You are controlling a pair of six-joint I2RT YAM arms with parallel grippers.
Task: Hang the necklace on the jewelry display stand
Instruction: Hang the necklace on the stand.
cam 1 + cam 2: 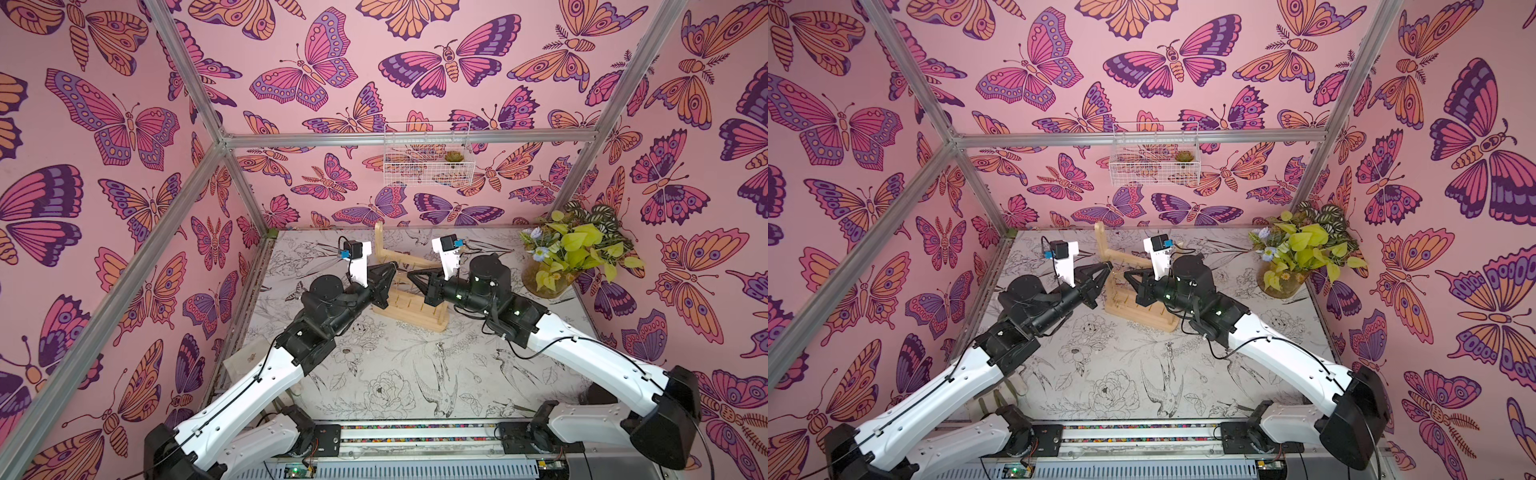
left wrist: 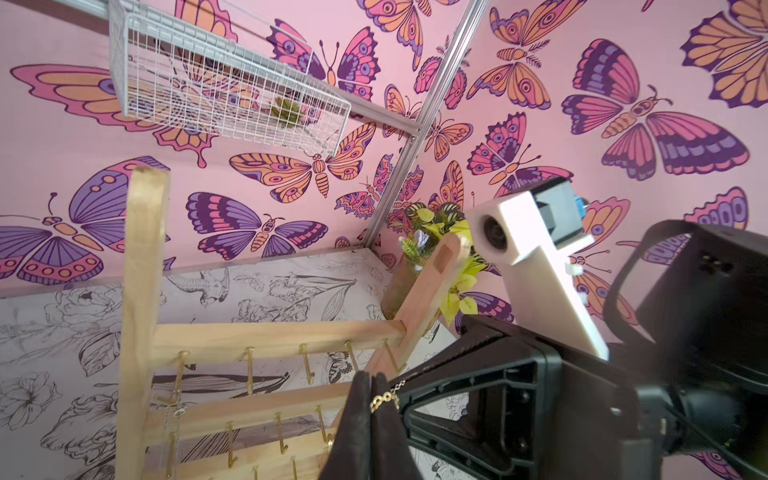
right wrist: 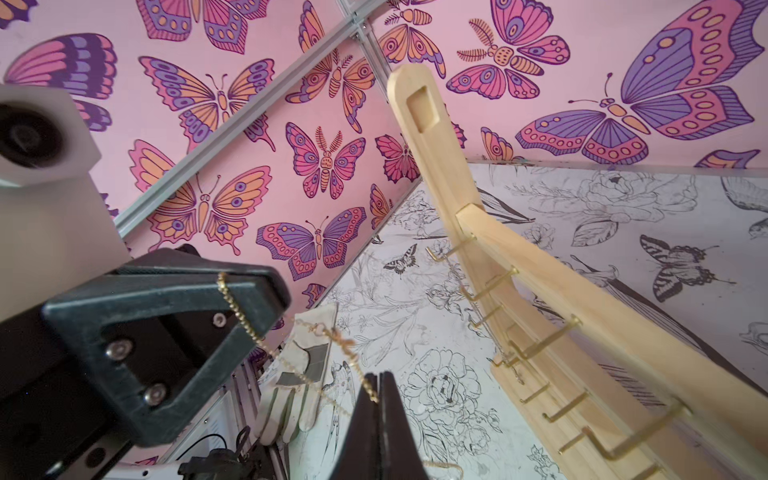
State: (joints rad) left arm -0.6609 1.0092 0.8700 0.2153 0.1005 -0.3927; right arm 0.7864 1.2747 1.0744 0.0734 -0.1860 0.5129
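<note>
Setting: a tabletop printed with black line drawings of flowers and birds (image 1: 374,374) is enclosed by pink butterfly-patterned walls. Clock directions are read on the table, with 6 o'clock at the arms' bases.
Stand: the pale wooden, ladder-like jewelry display stand (image 1: 411,311) (image 1: 1142,316) is set upright near the table's centre, slightly toward 12 o'clock. Its rows of small gold hooks are turned toward the arms.
Left gripper: the black, triangular-fingered left gripper (image 1: 394,270) (image 1: 1108,268) (image 2: 372,378) is brought in from 8 o'clock. Its jaws are pressed together on the chain.
Right gripper: the matching black right gripper (image 1: 409,274) (image 1: 1126,276) (image 3: 376,376) is brought in from 4 o'clock. Its tip is almost met by the left one, and its jaws are likewise pinched on the chain.
Necklace: the thread-thin gold chain necklace (image 3: 243,322) (image 2: 384,400) is held in the air on the 6 o'clock side of the stand, level with its upper crossbars. A short span is strung between the two grippers, and it is carried by them, not by a hook. In both top views it is barely discernible.
Vase: a clear glass vase of yellow-green leaves and pale blue flowers (image 1: 548,282) is placed at 2 o'clock.
Basket: a white wire basket (image 1: 424,170) is mounted on the wall at 12 o'clock, and a small green succulent (image 1: 452,157) is held in it.
Glove: a pale work glove (image 3: 286,411) is laid at the 8 o'clock edge.
</note>
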